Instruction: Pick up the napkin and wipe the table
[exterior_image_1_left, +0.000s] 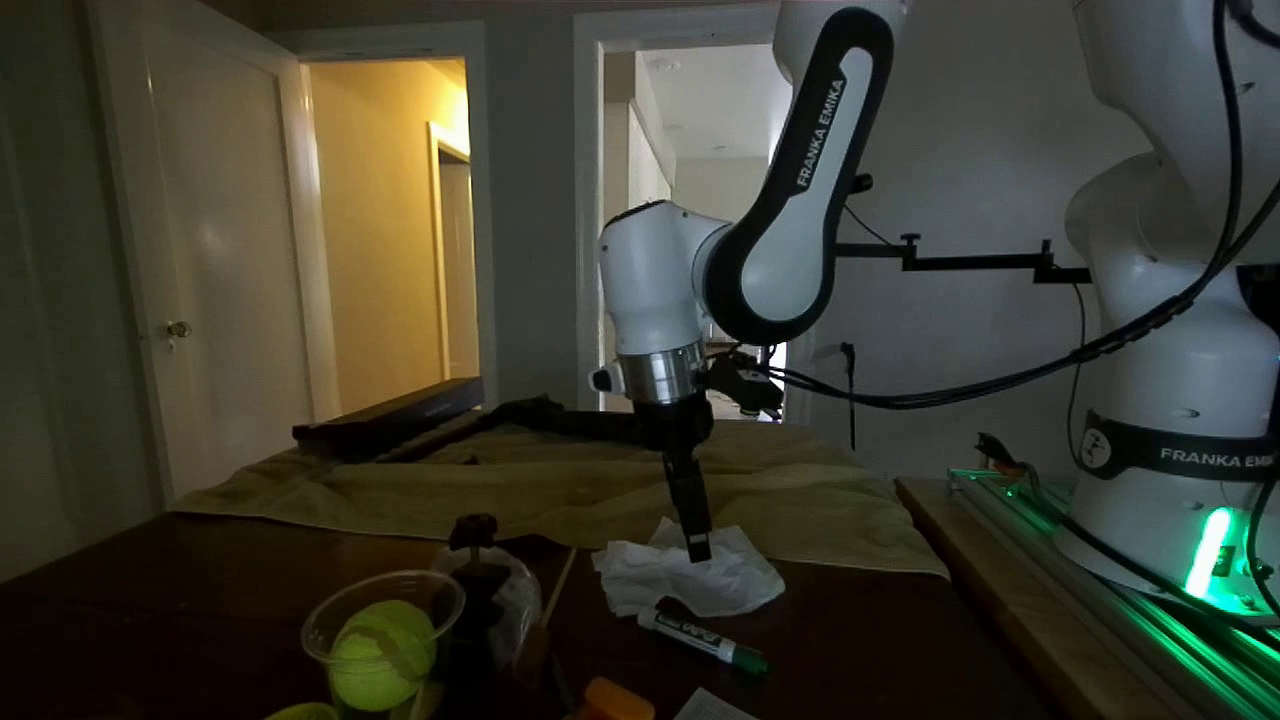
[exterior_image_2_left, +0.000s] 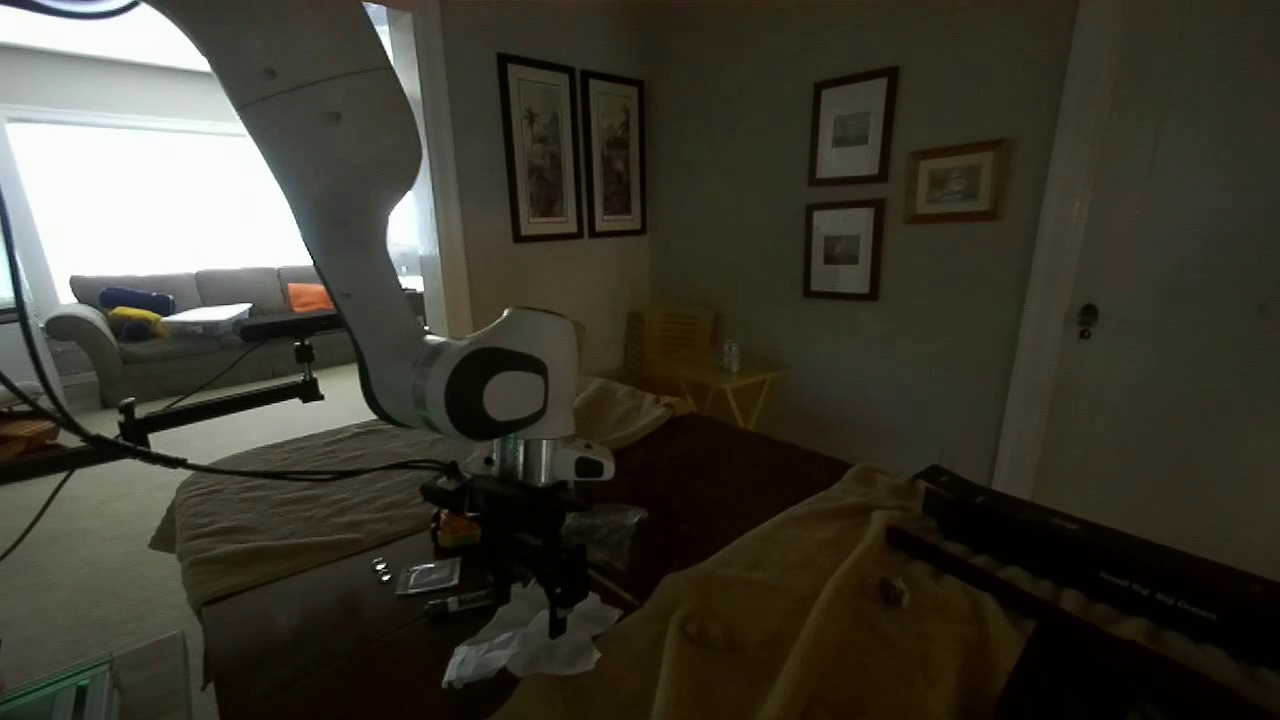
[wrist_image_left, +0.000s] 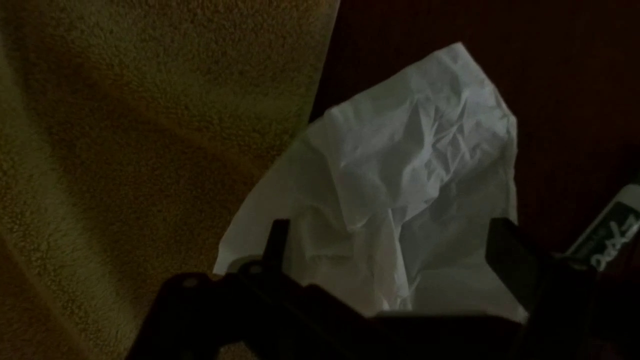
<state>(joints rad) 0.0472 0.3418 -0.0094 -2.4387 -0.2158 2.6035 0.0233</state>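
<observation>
Claw (wrist_image_left: 391, 242) over the crumpled white napkin (wrist_image_left: 380, 175)
I see its fingers (wrist_image_left: 512, 265) apart; one Expo marker (exterior_image_1_left: 700, 638) lies on the desk (exterior_image_1_left: 880, 660) beside the napkin.

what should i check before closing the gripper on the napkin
1. Gripper open: ok, its fingers stand wide apart.
2. Napkin lined up: ok, its folds show between the fingers in the wrist view.
3. Fingers low enough: cannot tell; they look close to the napkin in both exterior views, but contact is not clear.
4. Napkin clear of the towel: not ok, one side overlaps the towel's edge, so a low grip might catch it too.
5. Marker outside the grip: ok, it lies beyond one finger, close by the napkin.
6. Table ready for wiping: not ok, the marker and a cup are on it.
</observation>
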